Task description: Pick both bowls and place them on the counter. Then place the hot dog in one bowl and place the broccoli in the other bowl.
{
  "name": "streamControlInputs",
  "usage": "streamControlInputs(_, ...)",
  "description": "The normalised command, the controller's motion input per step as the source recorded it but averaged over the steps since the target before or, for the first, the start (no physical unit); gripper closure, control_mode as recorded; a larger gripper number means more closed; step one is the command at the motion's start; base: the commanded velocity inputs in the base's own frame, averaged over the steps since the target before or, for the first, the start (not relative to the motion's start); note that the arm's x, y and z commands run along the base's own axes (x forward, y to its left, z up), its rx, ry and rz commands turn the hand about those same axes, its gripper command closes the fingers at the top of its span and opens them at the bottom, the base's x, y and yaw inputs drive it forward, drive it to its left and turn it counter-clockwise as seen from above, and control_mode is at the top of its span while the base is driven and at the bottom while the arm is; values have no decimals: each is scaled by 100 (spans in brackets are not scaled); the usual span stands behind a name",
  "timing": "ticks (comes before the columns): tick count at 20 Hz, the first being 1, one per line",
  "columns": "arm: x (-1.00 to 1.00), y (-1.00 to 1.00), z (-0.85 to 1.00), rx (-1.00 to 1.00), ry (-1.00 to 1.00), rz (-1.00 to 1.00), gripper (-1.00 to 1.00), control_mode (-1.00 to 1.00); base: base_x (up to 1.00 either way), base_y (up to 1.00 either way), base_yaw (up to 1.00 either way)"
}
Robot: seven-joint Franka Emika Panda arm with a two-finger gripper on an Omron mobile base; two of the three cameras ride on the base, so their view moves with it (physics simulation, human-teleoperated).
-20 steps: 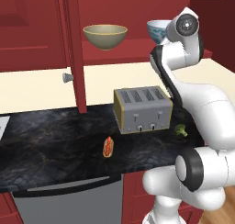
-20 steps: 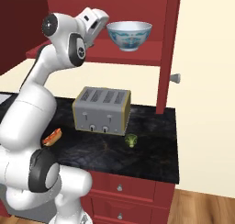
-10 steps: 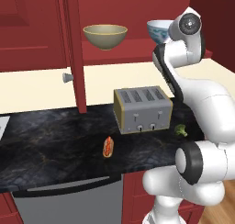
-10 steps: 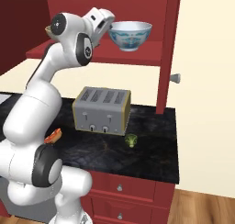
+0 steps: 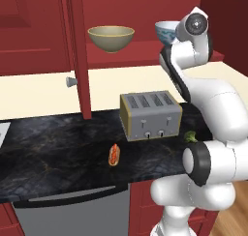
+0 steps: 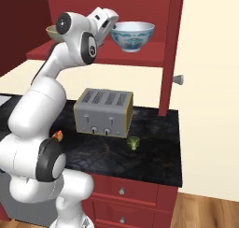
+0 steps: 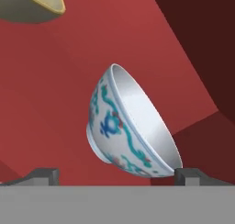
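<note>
- Left base view: the arm is seen raised to the red shelf (image 5: 145, 56), with the hand at the white blue-patterned bowl (image 5: 164, 33), which is largely hidden behind the wrist. The olive-tan bowl (image 5: 111, 38) is seen on the same shelf, well off to the hand's left. Far below the hand, the counter (image 5: 58, 148) carries a toaster (image 5: 150, 115); the hot dog (image 5: 114, 154) is laid in front of the toaster's left end and the broccoli (image 5: 190, 136) just off its right end, partly covered by the arm.
- Right base view: the gripper (image 6: 113, 24) is held level with the white bowl (image 6: 132, 35), just beside its left rim; contact cannot be judged. Only a sliver of the olive-tan bowl (image 6: 51, 33) is seen behind the arm. The broccoli (image 6: 134, 142) is seen well below the hand, in front of the toaster (image 6: 104, 112).
- Hand view: the white bowl (image 7: 131, 126) is framed between the two fingertips (image 7: 41, 175), which are spread wide apart at its sides, so the hand is open and nothing is grasped. The olive-tan bowl (image 7: 30, 5) is seen farther out, toward the upper left corner.
</note>
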Motion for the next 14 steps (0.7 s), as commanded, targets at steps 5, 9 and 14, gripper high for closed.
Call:
streamControlInputs(5, 25, -4, 0, -5, 10, 0, -100, -100, 0, 0, 0)
streamControlInputs(9, 27, 0, 0, -6, 11, 0, -100, -100, 0, 0, 0)
streamControlInputs(14, 29, 0, 0, -4, 10, 0, -100, -100, 0, 0, 0)
